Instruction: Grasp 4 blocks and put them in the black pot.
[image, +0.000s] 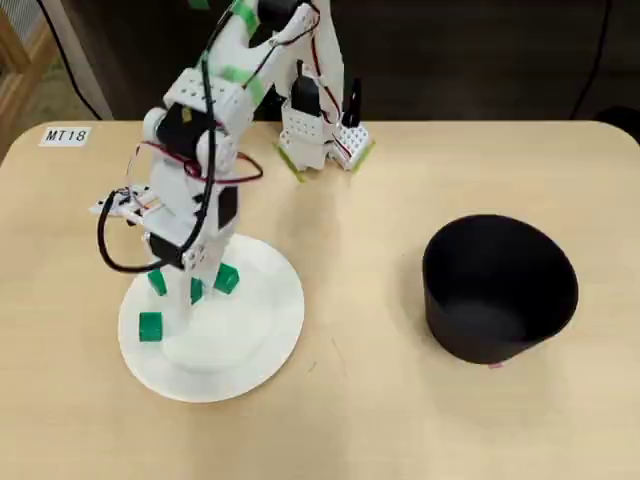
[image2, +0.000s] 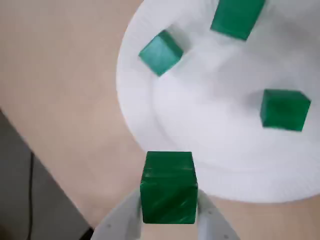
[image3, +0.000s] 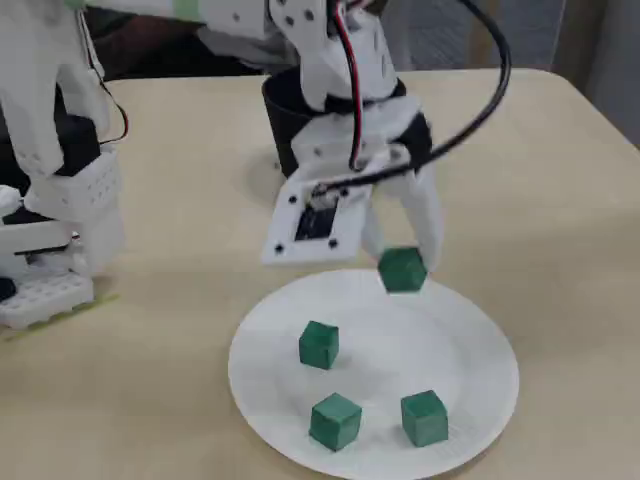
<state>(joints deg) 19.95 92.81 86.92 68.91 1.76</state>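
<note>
The jaws (image3: 404, 262) are clamped on one block (image3: 403, 270), held just above the plate (image3: 478, 330); three blocks stay on it. The pot (image: 500, 290) sits well apart across the bench (image: 380, 420). A shallow grip could let the block slip out mid-carry.
</note>
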